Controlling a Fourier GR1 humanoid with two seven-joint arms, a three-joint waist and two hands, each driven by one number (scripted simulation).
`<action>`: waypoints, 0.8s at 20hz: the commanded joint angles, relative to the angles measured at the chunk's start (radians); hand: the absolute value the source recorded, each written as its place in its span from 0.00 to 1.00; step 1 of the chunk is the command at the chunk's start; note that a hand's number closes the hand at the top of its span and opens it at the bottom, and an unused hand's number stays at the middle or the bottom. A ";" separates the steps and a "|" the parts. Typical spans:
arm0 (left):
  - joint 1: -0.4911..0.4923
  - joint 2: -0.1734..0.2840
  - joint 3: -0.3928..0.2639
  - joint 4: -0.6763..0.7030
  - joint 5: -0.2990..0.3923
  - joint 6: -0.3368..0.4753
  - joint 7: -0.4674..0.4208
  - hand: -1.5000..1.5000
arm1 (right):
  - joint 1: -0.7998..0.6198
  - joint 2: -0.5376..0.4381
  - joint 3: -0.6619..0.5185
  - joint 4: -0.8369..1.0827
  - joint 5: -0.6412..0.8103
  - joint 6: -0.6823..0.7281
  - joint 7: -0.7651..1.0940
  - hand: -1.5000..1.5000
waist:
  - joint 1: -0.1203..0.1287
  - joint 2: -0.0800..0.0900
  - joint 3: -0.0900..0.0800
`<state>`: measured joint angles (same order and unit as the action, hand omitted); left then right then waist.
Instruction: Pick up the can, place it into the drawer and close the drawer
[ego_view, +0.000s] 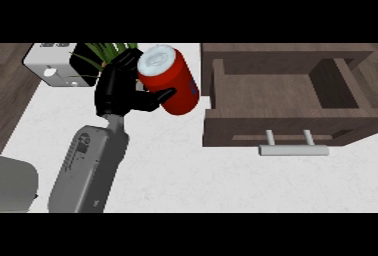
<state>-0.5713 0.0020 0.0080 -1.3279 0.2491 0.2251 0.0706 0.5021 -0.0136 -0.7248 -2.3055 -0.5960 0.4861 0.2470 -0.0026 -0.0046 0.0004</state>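
A red can (179, 82) with a white top is held tilted above the white counter, just left of the drawer. My left hand (118, 93) is shut on it, fingers over its far side and thumb on its near side. The wooden drawer (284, 92) stands open at the right with nothing visible inside, its grey bar handle (293, 150) facing me. A grey object shows at the lower left edge; my right hand is out of view.
A white boxy appliance (48, 66) and a green plant (103, 52) stand at the back left, behind my hand. Bare white counter (192, 175) spreads in front of the drawer. Dark wood borders the counter on the left.
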 joint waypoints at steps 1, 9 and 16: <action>-0.109 0.006 0.014 0.022 -0.022 0.052 0.055 1.00 | -0.048 0.007 -0.008 0.057 0.037 0.031 -0.035 0.00 | -0.006 0.004 0.000; -0.272 -0.002 -0.102 0.105 0.003 0.226 0.086 1.00 | -0.028 0.013 0.090 0.030 0.080 -0.032 -0.044 0.00 | -0.018 0.006 0.000; -0.444 -0.002 -0.194 0.245 0.074 0.369 0.078 1.00 | -0.086 -0.034 0.023 0.030 0.004 -0.032 0.039 0.00 | -0.031 0.009 0.000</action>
<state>-0.9262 0.0008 -0.1253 -1.2002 0.2618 0.5093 0.1971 0.4383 -0.0288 -0.6975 -2.2740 -0.5694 0.4686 0.2563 -0.0198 0.0008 0.0003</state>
